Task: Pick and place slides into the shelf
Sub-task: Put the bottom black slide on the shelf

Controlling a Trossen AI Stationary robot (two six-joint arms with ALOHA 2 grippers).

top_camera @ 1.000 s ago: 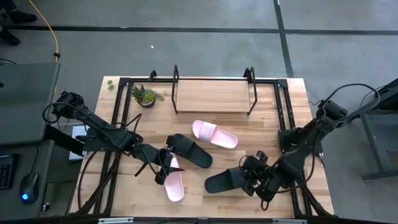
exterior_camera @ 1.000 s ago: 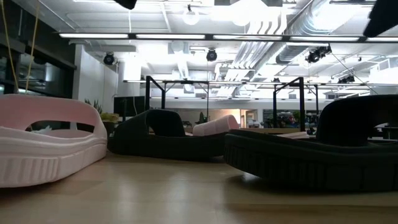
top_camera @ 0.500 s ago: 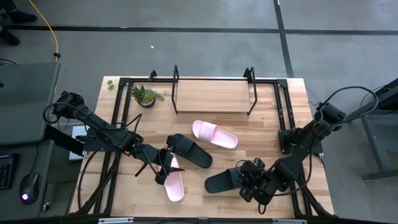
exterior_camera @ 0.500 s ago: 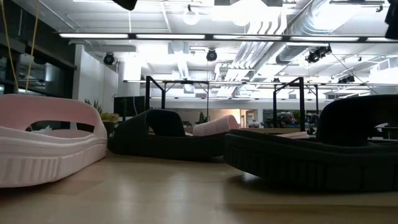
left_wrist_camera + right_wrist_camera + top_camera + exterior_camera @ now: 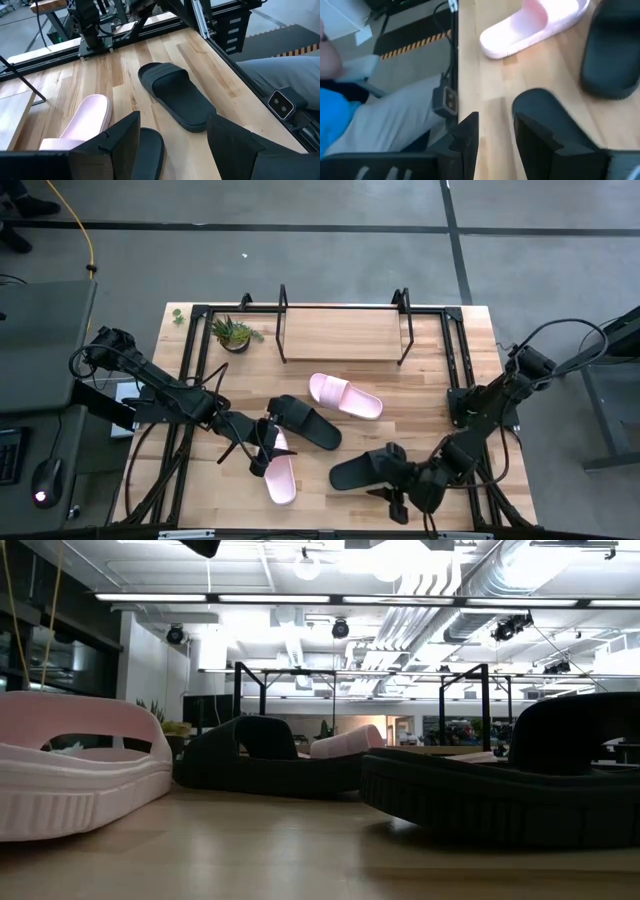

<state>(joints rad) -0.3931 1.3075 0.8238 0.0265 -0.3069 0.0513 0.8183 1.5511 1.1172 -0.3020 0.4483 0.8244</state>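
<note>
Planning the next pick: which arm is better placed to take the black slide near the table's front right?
Right, probably. The right gripper is at that black slide; the left gripper, jaws open, hovers over a pink slide.

The right tool (image 5: pixel 395 498) has moved. A second ago it sat over the strap end of the black slide (image 5: pixel 362 470) near the front of the tabletop (image 5: pixel 430 395), right of that slide's toe. Half a second ago it had slid a little toward the front edge. Now it lies just beyond the slide's front side, lower in the high view and further left, and the slide's strap is still partly covered. The right arm's forearm has swung with it, now reaching more steeply toward the front edge. The slide itself lies where it did.
</note>
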